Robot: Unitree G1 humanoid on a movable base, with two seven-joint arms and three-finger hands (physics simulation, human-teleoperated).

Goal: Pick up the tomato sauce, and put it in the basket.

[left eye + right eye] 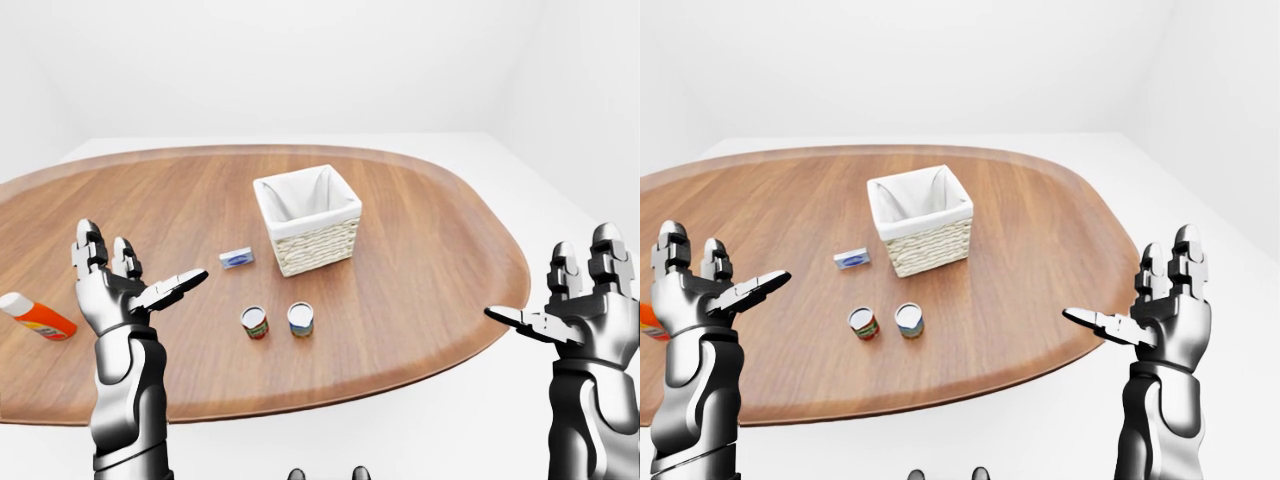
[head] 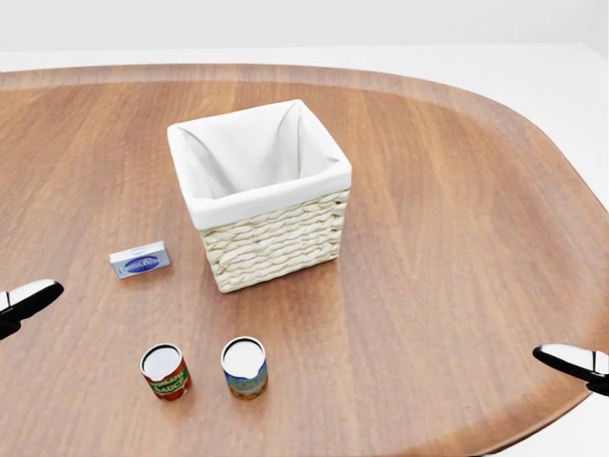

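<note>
Hands, left hand (image 1: 125,285) and right hand (image 1: 1160,315), fingers spread wide, holding nothing; tomato sauce (image 2: 166,371), red-labelled can apparently, upright on counter (image 2: 457,238) beside second can (image 2: 245,367); basket (image 2: 262,190) beyond, empty, nothing yet grasped.

Both hands raised, fingers (image 1: 180,283) spread

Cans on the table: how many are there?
2. The red-labelled can stands below the basket in the head view; the blue-labelled can stands just to its right, apart from it. None seems hidden.
</note>
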